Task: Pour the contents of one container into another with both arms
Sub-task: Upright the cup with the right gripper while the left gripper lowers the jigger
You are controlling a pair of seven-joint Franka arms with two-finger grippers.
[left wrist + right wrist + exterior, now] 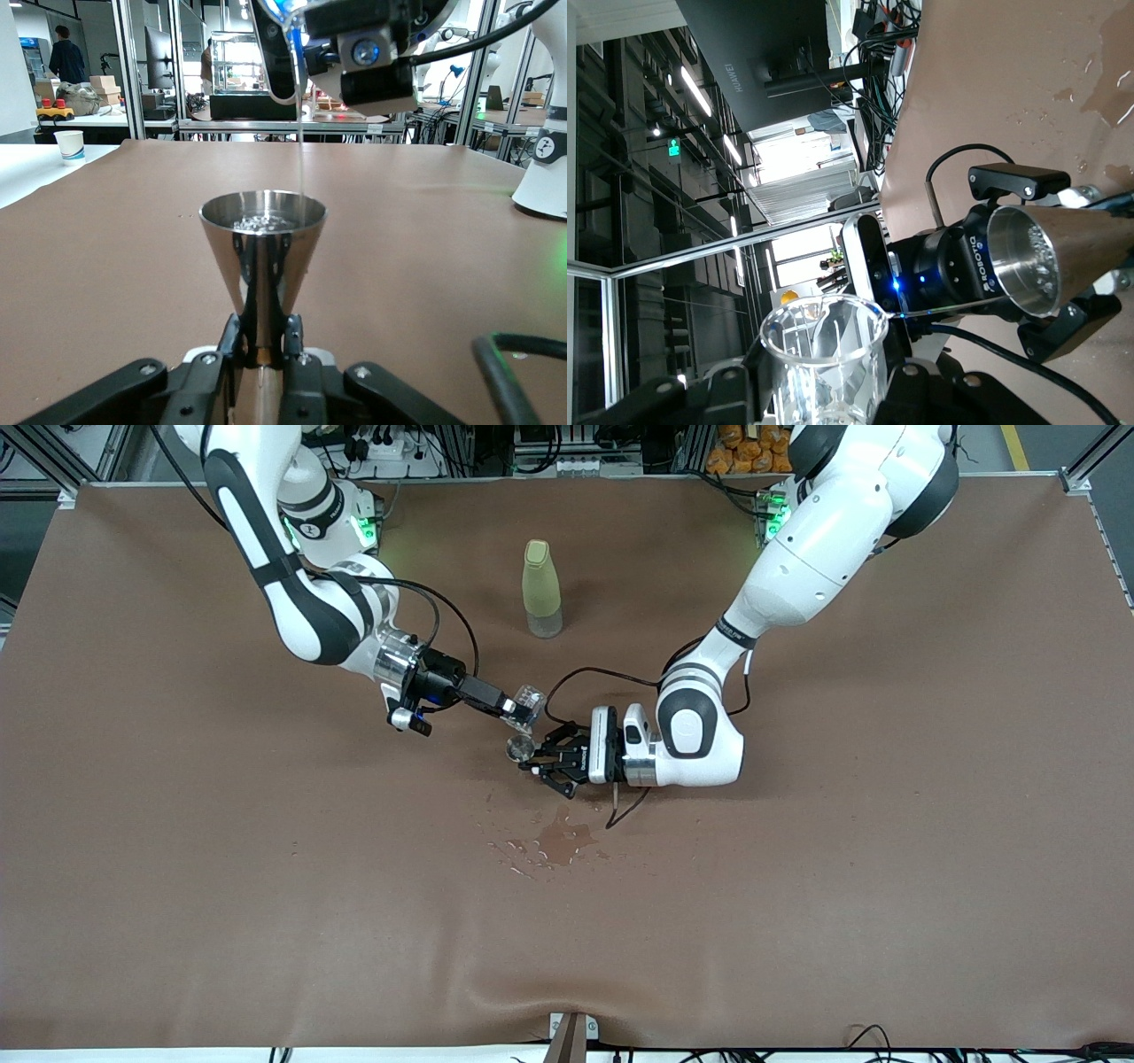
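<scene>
My right gripper [523, 707] is shut on the tiny clear glass cup [532, 698], tipped over sideways above the steel jigger [517, 748]. My left gripper [537, 763] is shut on the jigger's narrow waist and holds it upright well above the table. In the left wrist view the jigger [262, 239] stands above the left gripper [262, 352], and a thin stream of clear liquid [299, 133] falls into its upper cup from the glass [285, 53]. The right wrist view has the glass cup [824, 354] in the right gripper [824, 394], with the jigger [1045, 261] a little way from its rim.
A tall yellow-green bottle [541, 589] stands farther from the front camera, between the two arm bases. A wet puddle with scattered drops [558, 841] lies on the brown table cover [797, 912], nearer to the camera than the grippers. A black cable [625, 810] hangs from the left wrist.
</scene>
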